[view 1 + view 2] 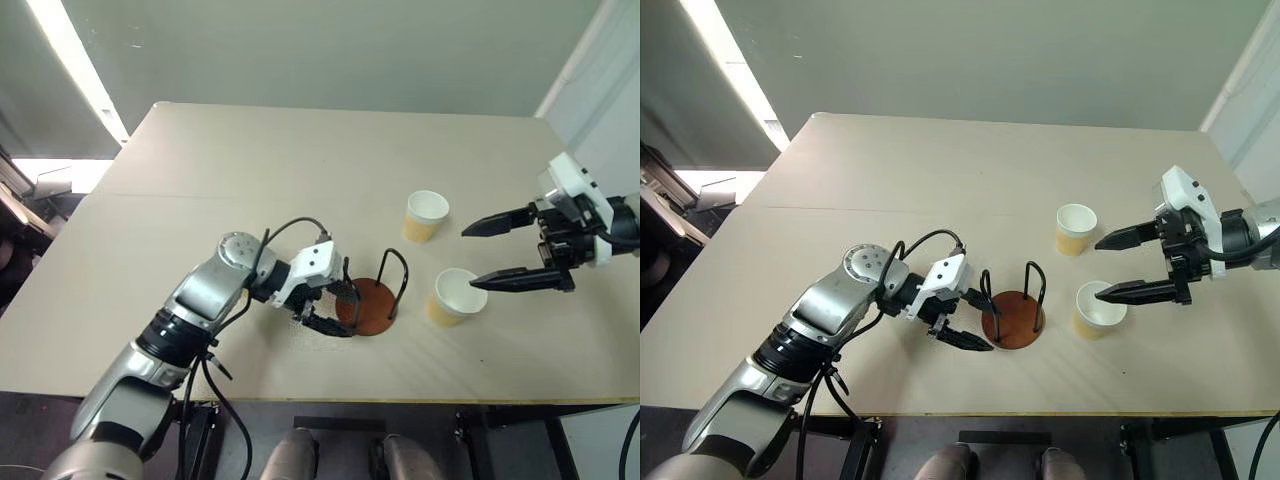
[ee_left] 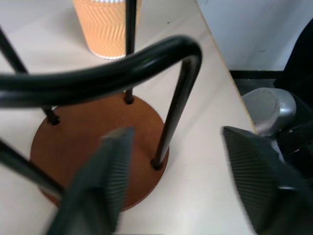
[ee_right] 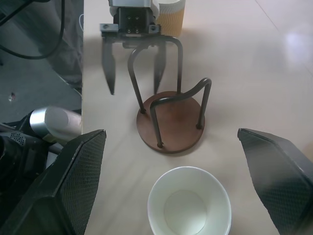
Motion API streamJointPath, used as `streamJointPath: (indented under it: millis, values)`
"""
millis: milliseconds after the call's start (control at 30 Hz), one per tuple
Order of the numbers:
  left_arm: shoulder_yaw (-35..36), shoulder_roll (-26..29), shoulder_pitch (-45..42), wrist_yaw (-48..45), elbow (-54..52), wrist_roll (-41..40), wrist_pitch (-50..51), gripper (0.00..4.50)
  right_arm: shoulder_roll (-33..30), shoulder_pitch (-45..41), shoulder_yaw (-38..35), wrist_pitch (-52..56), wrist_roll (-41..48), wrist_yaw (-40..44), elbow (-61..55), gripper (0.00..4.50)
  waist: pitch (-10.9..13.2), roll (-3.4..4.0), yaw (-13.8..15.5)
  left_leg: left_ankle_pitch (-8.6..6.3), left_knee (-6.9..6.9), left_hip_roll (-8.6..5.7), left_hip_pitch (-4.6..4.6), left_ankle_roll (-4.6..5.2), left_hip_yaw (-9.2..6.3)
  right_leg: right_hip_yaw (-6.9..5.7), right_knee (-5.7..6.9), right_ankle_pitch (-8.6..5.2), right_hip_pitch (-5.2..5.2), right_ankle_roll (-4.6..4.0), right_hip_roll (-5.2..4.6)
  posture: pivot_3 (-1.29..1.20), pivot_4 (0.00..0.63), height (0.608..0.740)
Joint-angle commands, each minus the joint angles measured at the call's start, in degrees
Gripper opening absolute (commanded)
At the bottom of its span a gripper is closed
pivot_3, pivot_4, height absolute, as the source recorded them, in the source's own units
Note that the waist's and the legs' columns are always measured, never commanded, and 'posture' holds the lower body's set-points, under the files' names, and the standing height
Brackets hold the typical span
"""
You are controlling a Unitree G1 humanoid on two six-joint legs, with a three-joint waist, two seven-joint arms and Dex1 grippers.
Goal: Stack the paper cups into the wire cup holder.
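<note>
Because the left gripper [image 1: 330, 308] sits right against the wire cup holder [image 1: 371, 303] with one finger seemingly inside a loop, pulling away carelessly could hook the wire and drag the empty holder across the table [image 1: 250, 170]. From the head views, its jaws stand spread and carry nothing; two paper cups [image 1: 1076, 229] stand upright beyond the holder, and the right gripper [image 1: 1137, 266] hangs wide open over the nearer cup [image 1: 1100, 309], touching nothing. Through the left wrist camera, a loop crosses between the parted fingers [image 2: 105, 186], though contact is hard to judge. The right wrist view looks into that cup, the holder behind it; a low descent could topple it.
</note>
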Motion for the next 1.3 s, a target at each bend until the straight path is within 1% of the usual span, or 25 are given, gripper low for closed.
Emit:
streamJointPath:
  millis: [33, 333, 433, 500, 567, 800, 933, 1067, 1300]
  values:
    - [3.03, 0.97, -0.18, 0.8, -3.13, -0.62, -0.64, 4.48, -0.06, -2.26, -0.22, 1.11, 0.43, -0.68, -0.4, 4.5, 0.0, 0.0, -0.03, 0.0, 0.0, 0.0, 0.0, 0.0, 0.0, 0.0, 0.0, 0.0, 0.0, 0.0, 0.0, 0.0, 0.15, 0.74]
    - [11.31, 4.99, -0.69, 2.82, -8.82, -5.96, 4.29, 4.48, 1.22, -5.03, 1.51, 0.74, -1.4, -2.77, 0.8, 4.5, 0.0, 0.0, -0.12, 0.0, -0.01, 0.01, -0.01, 0.0, 0.0, 0.0, -0.02, 0.0, -0.01, 0.0, 0.02, 0.0, 0.15, 0.74]
    - [13.68, 7.01, -0.24, 3.15, -10.61, -7.51, 5.67, 4.48, 2.21, -7.12, 3.45, -0.97, -3.96, -3.12, 2.48, 4.5, 0.0, 0.0, -0.22, 0.0, -0.01, 0.01, -0.01, 0.0, -0.01, 0.0, -0.02, 0.0, -0.03, 0.0, 0.01, 0.0, 0.15, 0.74]
    - [16.93, 8.2, -0.49, 4.33, -11.42, -10.03, 8.57, 4.48, 4.56, -10.95, 6.54, -4.78, -8.78, -4.61, 6.74, 4.5, 0.0, 0.0, -0.47, 0.0, -0.02, 0.02, 0.01, 0.0, -0.01, 0.0, -0.01, 0.0, -0.04, 0.0, 0.01, 0.0, 0.15, 0.74]
    - [20.48, 8.1, -1.93, 6.45, -11.92, -14.0, 13.21, 4.48, 7.18, -14.41, 9.31, -8.48, -13.12, -5.71, 11.37, 4.5, 0.0, 0.0, -0.76, 0.0, -0.02, 0.04, 0.01, 0.0, -0.01, 0.0, 0.02, 0.0, -0.07, 0.0, 0.01, 0.0, 0.15, 0.74]
    - [25.25, 12.31, 0.1, 9.49, -15.28, -18.2, 18.03, 4.48, 12.04, -21.07, 15.46, -19.18, -23.51, -3.97, 24.62, 4.5, 0.0, 0.0, -0.88, 0.0, -0.19, 0.05, -0.05, 0.01, -0.03, -0.01, 0.03, 0.0, -0.17, -0.02, 0.01, 0.0, 0.15, 0.74]
    - [26.16, 15.21, 3.02, 11.41, -16.05, -17.05, 17.8, 4.48, 15.69, -25.04, 18.97, -28.63, -30.73, -4.82, 34.96, 4.5, 0.0, 0.01, -0.92, 0.0, -0.24, 0.05, -0.14, 0.01, -0.04, -0.02, 0.06, 0.0, -0.26, -0.02, 0.01, 0.0, 0.15, 0.74]
    - [27.55, 16.99, 4.08, 12.33, -15.06, -17.35, 17.67, 4.48, 18.92, -27.92, 20.99, -36.38, -35.99, -4.97, 43.09, 4.5, 0.0, 0.01, -0.84, 0.0, -0.3, 0.05, -0.21, 0.0, -0.06, -0.02, 0.06, -0.01, -0.35, -0.04, 0.01, 0.0, 0.15, 0.74]
    - [29.12, 18.84, 4.32, 13.57, -12.78, -16.91, 16.89, 4.48, 24.02, -32.13, 22.36, -45.23, -42.65, -6.9, 55.96, 4.5, 0.0, 0.01, -0.71, -0.01, -0.34, 0.05, -0.28, -0.02, -0.07, -0.03, 0.06, 0.0, -0.4, -0.06, -0.01, 0.0, 0.15, 0.74]
